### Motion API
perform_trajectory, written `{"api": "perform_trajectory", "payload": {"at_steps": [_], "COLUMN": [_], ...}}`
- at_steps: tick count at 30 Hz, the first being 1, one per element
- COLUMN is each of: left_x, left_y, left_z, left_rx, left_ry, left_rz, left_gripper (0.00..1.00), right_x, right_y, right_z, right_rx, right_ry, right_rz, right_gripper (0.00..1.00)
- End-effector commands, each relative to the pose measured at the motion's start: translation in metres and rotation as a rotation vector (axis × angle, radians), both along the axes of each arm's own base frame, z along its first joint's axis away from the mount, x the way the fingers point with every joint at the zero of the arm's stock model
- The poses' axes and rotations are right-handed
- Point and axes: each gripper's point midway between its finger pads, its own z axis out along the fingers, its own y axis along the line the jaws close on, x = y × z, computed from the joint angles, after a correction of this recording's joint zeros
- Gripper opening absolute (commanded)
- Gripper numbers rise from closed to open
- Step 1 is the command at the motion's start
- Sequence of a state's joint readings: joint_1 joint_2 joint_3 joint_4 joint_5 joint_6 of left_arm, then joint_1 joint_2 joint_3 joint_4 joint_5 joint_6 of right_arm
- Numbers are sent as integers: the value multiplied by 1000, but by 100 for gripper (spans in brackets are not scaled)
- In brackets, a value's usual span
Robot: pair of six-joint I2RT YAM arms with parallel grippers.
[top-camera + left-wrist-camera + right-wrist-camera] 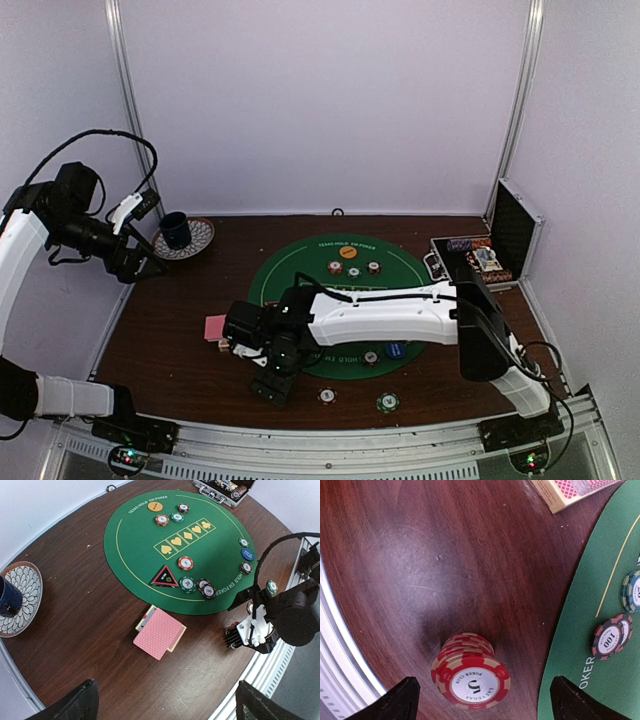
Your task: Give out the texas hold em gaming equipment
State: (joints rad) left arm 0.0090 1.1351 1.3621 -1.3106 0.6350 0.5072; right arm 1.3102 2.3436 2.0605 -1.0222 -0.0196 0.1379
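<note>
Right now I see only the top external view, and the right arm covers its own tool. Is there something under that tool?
Observer: Yes. A short stack of red-and-cream striped poker chips stands on the bare wooden table, off the round green felt mat. Its top chip reads 5.
Operator: Does the right tool hold this stack?
Observer: No. The right tool is open. Its fingers show on either side of the stack, apart from it.
Operator: And what does the arm hide on the mat?
Observer: A red-edged black triangle marker lies near the mat's edge, beside a dark green striped chip.
</note>
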Motion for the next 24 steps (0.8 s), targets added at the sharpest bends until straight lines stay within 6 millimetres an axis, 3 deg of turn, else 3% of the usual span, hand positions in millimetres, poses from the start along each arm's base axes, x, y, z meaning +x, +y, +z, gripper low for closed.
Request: {"api": "perform_trajectory", "payload": {"at_steps": [1,24], "left_x": [0,4], "left_y": [-2,-1], "left_z": [1,3], "left_rx": [3,8], "left_ry": [-25,-38], "left_rz": [-17,-8], "left_gripper": [97,98], "right_x": [6,7], "right_y": [10,11], "right_z": [9,-5], "right_rx": [44,36], "right_ry": [16,77], "right_rz": [12,34], "right_gripper": [93,65]}}
